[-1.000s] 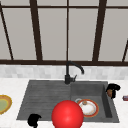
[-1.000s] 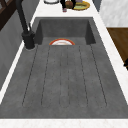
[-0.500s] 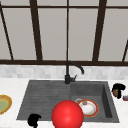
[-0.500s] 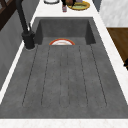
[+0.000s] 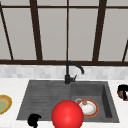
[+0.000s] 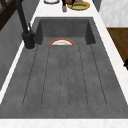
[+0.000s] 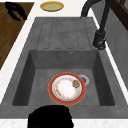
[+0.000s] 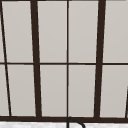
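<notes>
My left hand hangs in front of the sink's front left corner with loosely bent fingers and nothing in it. In the right side view the left hand is over the wooden floor. My right hand is over the counter just right of the basin, and a small brown thing shows against it. I cannot tell whether it holds that thing. A red-rimmed white plate lies in the basin with a small brown thing on its edge. A red ball shows at the sink's front edge.
A black faucet stands behind the sink, whose ribbed drainboard is on the left. A yellow-green plate lies on the left counter. Another yellow plate is on the far right counter. A dark-framed window is above.
My right hand has moved to the right, from over the basin's right edge out over the counter. The left hand, ball and plate have not moved.
</notes>
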### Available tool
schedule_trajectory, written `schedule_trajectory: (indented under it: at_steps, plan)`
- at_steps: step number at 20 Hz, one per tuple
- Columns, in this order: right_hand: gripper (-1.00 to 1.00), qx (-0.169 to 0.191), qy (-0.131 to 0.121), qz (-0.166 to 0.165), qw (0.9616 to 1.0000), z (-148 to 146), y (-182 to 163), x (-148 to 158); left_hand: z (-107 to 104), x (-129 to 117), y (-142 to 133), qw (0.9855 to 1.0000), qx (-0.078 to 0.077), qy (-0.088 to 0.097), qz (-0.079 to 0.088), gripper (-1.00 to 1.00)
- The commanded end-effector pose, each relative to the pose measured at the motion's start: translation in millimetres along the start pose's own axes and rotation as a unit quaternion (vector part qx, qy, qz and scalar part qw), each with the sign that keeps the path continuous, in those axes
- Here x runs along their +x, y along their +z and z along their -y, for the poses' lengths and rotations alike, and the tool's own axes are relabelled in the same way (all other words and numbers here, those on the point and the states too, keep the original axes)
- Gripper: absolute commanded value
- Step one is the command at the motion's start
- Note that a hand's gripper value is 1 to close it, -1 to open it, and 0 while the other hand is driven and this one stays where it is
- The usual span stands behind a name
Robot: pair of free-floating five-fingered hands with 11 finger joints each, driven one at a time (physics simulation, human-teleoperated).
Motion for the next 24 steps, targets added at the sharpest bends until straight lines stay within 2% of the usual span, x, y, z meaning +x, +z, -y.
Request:
schedule_trajectory:
  at_steps: [1, 4, 8, 12, 15, 18, 19, 20, 21, 22, 24]
  plan:
    - [1.00, 0.004, 0.036, -0.026, 0.9990, -23.4, 7.0, 2.4, 0.0, 0.0, 0.0, 1.0000, 0.000, 0.000, 0.000, 0.00]
    - [1.00, -0.003, 0.045, -0.059, 0.9972, -48.1, 2.1, 21.3, 0.0, 0.0, 0.0, 1.0000, 0.000, 0.000, 0.000, 0.00]
    - [1.00, 0.002, 0.064, -0.110, 0.9919, -69.5, -21.8, 22.5, 0.0, 0.0, 0.0, 1.0000, 0.000, 0.000, 0.000, 0.00]
    - [1.00, -0.001, 0.073, -0.107, 0.9915, -91.4, -48.2, 15.1, 0.0, 0.0, 0.0, 1.0000, 0.000, 0.000, 0.000, 0.00]
    - [1.00, 0.019, 0.081, -0.103, 0.9912, -87.0, -61.6, 14.8, 0.0, 0.0, 0.0, 1.0000, 0.000, 0.000, 0.000, 0.00]
    - [1.00, 0.031, 0.078, -0.103, 0.9912, -87.1, -56.7, 13.5, 0.0, 0.0, 0.0, 1.0000, 0.000, 0.000, 0.000, 0.00]
    - [1.00, 0.031, 0.069, -0.099, 0.9922, -89.2, -49.4, 15.2, 0.0, 0.0, 0.0, 1.0000, 0.000, 0.000, 0.000, 0.00]
    - [1.00, 0.036, 0.054, -0.092, 0.9936, -75.5, -44.0, 18.5, 0.0, 0.0, 0.0, 1.0000, 0.000, 0.000, 0.000, 0.00]
    - [-1.00, 0.039, 0.050, -0.092, 0.9937, -60.9, -34.0, 17.4, 0.0, 0.0, 0.0, 1.0000, 0.000, 0.000, 0.000, 0.00]
    - [-1.00, 0.039, 0.041, -0.096, 0.9937, -45.5, -25.8, 15.2, 0.0, 0.0, 0.0, 1.0000, 0.000, 0.000, 0.000, 0.00]
    - [-1.00, 0.046, 0.040, -0.094, 0.9937, -30.0, -17.7, 13.7, 0.0, 0.0, 0.0, 1.0000, 0.000, 0.000, 0.000, 0.00]
